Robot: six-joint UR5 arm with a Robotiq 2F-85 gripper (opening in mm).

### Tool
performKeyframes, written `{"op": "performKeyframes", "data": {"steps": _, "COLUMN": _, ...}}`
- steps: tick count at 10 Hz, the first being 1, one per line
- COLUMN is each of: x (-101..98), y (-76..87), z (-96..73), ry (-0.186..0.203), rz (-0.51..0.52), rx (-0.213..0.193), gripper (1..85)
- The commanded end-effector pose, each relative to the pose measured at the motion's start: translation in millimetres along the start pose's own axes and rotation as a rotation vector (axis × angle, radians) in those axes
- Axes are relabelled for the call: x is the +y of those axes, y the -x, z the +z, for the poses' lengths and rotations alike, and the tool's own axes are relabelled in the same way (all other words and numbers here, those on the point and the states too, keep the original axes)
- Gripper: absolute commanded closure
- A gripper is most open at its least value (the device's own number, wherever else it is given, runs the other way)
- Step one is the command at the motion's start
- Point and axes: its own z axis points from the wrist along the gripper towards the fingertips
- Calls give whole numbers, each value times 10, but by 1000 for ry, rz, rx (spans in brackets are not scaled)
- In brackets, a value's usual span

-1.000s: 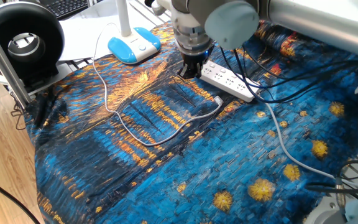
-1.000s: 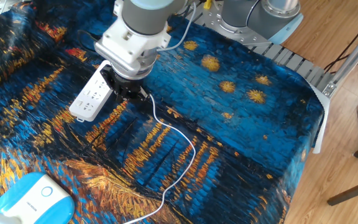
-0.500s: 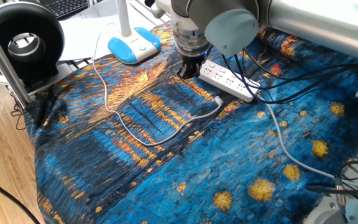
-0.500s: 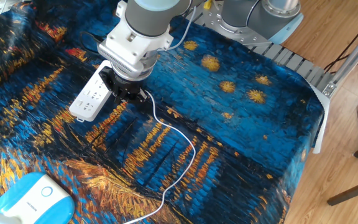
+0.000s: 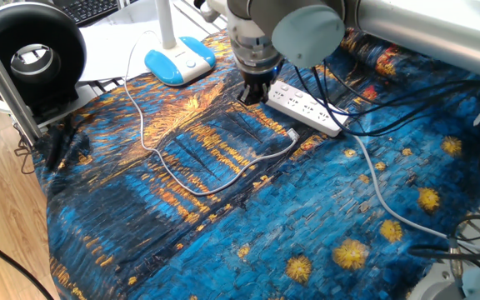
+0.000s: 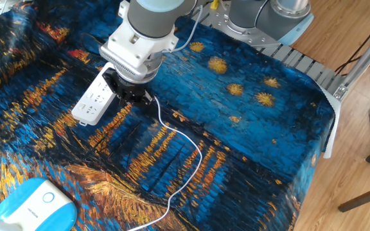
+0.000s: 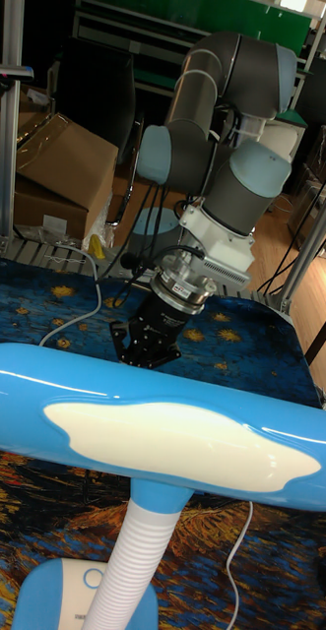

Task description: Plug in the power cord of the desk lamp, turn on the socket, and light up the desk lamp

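The desk lamp (image 5: 179, 62) stands at the far left of the starry blue cloth, its blue head (image 7: 163, 433) filling the tall fixed view. Its power cord (image 5: 146, 125) loops across the cloth and ends in a small white plug (image 5: 292, 134), which lies loose just in front of the socket (image 5: 305, 106). The socket (image 6: 94, 101) lies flat with nothing plugged into it. My gripper (image 5: 252, 92) points down at the socket's lamp-side end, a little short of the plug. The gripper (image 6: 128, 95) looks open and holds nothing. In that view the cord (image 6: 196, 154) ends beside the fingers.
A black round fan-like device (image 5: 32, 57) stands at the left edge behind a metal post (image 5: 2, 79). Black cables (image 5: 373, 125) and the socket's thick white cable (image 5: 382, 192) trail to the right. Cardboard boxes (image 7: 54, 162) stand beyond the table.
The arm has stayed above the socket's end. The cord, plug and socket lie where they were.
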Motion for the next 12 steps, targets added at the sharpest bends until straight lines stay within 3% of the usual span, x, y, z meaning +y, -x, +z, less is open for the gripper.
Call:
{"op": "performKeyframes", "data": {"steps": 1, "x": 73, "y": -89, "z": -38, "ry": 33, "rz": -56, "rx": 44, "gripper": 843}}
{"op": "performKeyframes", "data": {"steps": 2, "x": 197, "y": -108, "z": -46, "ry": 81, "rz": -41, "rx": 51, "gripper": 843}}
{"op": "performKeyframes", "data": {"steps": 3, "x": 223, "y": -269, "z": -61, "ry": 93, "rz": -57, "rx": 112, "gripper": 843}}
{"op": "performKeyframes", "data": {"steps": 4, "x": 296, "y": -649, "z": -142, "ry": 129, "rz": -73, "rx": 259, "gripper": 843}}
{"op": "performKeyframes", "data": {"steps": 5, "x": 275, "y": -307, "z": -16, "ry": 122, "rz": -67, "rx": 128, "gripper": 843}}
{"op": "performKeyframes", "data": {"steps": 6, "x": 216, "y": -86, "z": 101, "ry": 92, "rz": -52, "rx": 50, "gripper": 843}}
{"op": "performKeyframes", "data": {"steps": 8, "x": -58, "y": -153, "z": 221, "ry": -34, "rz": -118, "rx": 101, "gripper": 843}}
{"op": "performKeyframes", "data": {"steps": 9, "x": 21, "y": -239, "z": 247, "ry": -17, "rz": -108, "rx": 147, "gripper": 840}}
{"op": "performKeyframes", "data": {"steps": 11, "x": 116, "y": -307, "z": 431, "ry": -8, "rz": -110, "rx": 116, "gripper": 620}}
{"op": "performKeyframes", "data": {"steps": 12, "x": 108, "y": -313, "z": 497, "ry": -4, "rz": -105, "rx": 104, "gripper": 550}}
